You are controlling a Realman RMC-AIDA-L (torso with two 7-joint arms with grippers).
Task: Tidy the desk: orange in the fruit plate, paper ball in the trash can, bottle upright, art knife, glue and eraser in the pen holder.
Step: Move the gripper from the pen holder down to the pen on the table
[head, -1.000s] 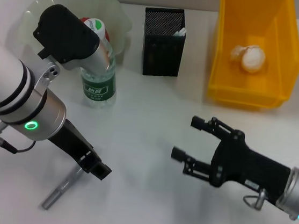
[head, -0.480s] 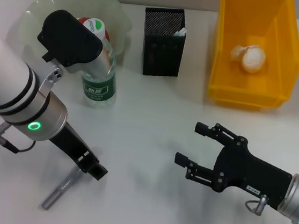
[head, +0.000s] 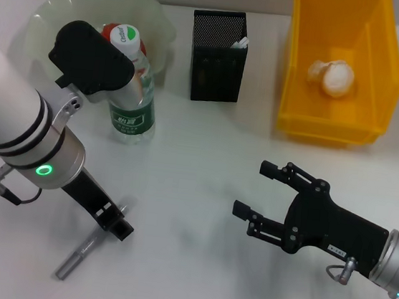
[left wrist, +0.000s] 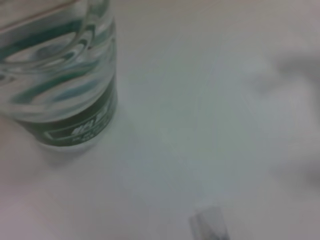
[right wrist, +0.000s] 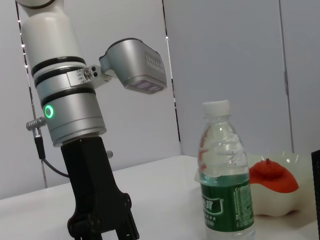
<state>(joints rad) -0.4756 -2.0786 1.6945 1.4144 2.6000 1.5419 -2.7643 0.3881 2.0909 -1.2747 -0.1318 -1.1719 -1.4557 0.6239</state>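
Step in hand, as you can judge it: the art knife pickup — most of the rest looks done. The orange (head: 119,33) sits in the fruit plate (head: 49,10), the paper ball (head: 332,76) lies in the yellow trash can (head: 376,83), the bottle (head: 132,91) stands upright just beside the plate, and something white already pokes out of the pen holder (head: 216,58) (glue or eraser, can't tell which). The art knife (head: 81,251) lies flat on the table (head: 194,192) near its front edge.

Your left claw (head: 114,223) is right above the knife's upper end, fingers pointing down; they are apart. Right claw (head: 261,192) hovers mid-table, fingers spread apart, holding nothing.

Next move calls for closing on the slim knife body, lifting, then carrying it over to the holder — tip-down entry.

Writing: the bottle's green label has white characters, not legible.
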